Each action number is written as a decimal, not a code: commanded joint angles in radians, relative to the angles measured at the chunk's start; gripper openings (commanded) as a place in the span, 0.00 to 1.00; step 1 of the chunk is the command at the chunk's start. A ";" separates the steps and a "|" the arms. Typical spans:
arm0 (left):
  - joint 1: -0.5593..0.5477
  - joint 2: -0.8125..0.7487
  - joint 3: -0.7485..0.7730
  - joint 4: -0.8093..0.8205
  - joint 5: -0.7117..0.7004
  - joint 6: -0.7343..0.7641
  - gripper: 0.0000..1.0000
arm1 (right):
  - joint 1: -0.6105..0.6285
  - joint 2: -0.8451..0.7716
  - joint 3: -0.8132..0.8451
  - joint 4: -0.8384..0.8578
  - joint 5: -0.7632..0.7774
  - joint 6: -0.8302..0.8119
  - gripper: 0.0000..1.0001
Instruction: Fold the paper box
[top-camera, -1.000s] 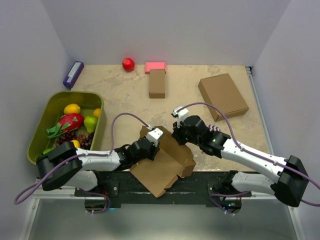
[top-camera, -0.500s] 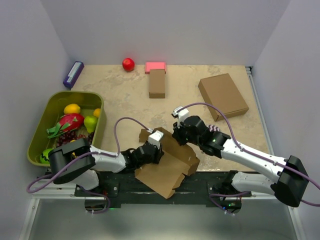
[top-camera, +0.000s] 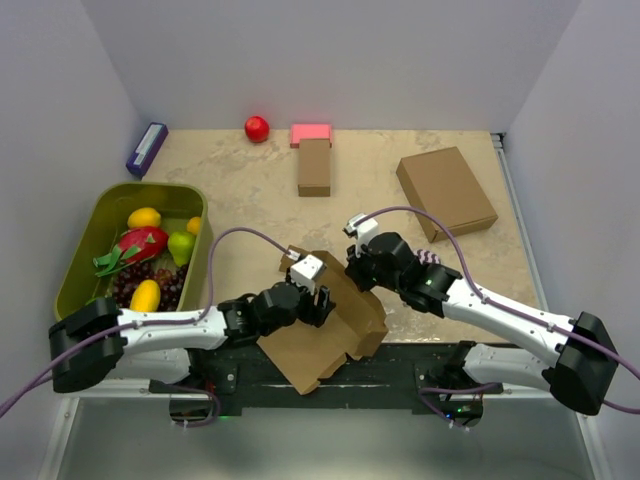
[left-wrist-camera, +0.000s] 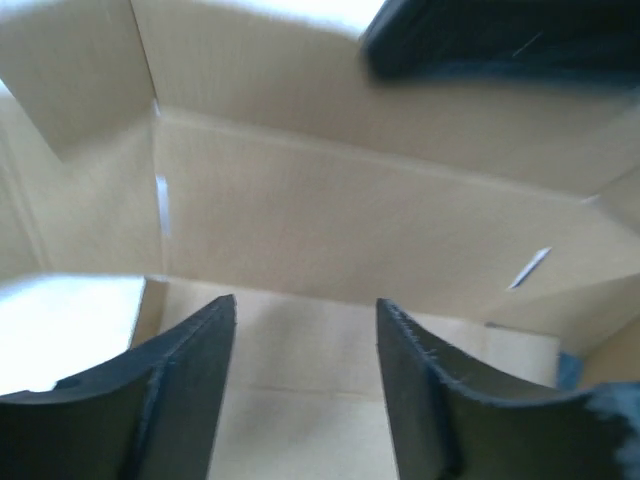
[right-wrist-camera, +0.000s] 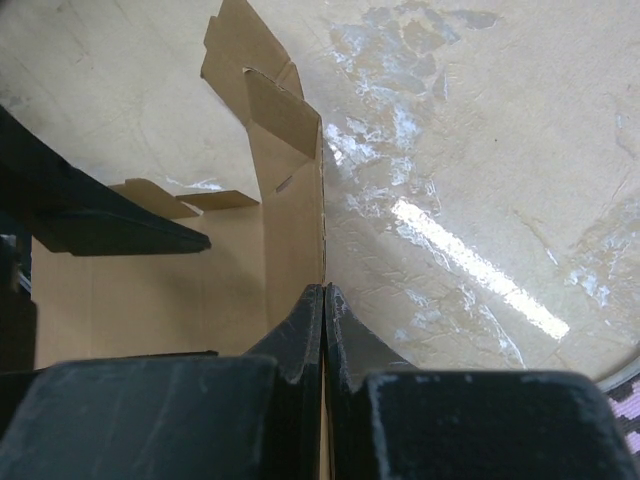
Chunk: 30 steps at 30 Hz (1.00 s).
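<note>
Top external view shows the paper box (top-camera: 312, 352) half-formed at the lower centre of the frame, reaching over the near edge of the table (top-camera: 250, 190) between the two arms. The left gripper (top-camera: 321, 303) sits over the box's left part, jaws apart with nothing between them, facing an inner cardboard panel. The right gripper (top-camera: 357, 277), at the box's upper right edge, is pinched closed on a thin upright cardboard wall.

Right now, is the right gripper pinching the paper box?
Yes, the right gripper is shut on the upright edge of the paper box.
</note>
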<state>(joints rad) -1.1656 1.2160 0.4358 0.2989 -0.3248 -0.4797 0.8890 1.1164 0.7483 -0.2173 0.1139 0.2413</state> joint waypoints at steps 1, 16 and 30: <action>0.007 -0.101 0.055 -0.135 -0.037 0.068 0.70 | -0.002 -0.020 0.005 0.029 0.000 -0.037 0.00; 0.303 -0.213 0.130 -0.104 0.177 0.398 0.89 | -0.002 0.022 0.040 0.013 -0.103 -0.120 0.00; 0.334 -0.056 0.188 -0.073 0.351 0.472 0.71 | -0.002 0.030 0.045 0.012 -0.112 -0.123 0.00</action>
<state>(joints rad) -0.8379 1.1378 0.5804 0.1734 -0.0227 -0.0471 0.8890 1.1393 0.7513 -0.2180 0.0132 0.1356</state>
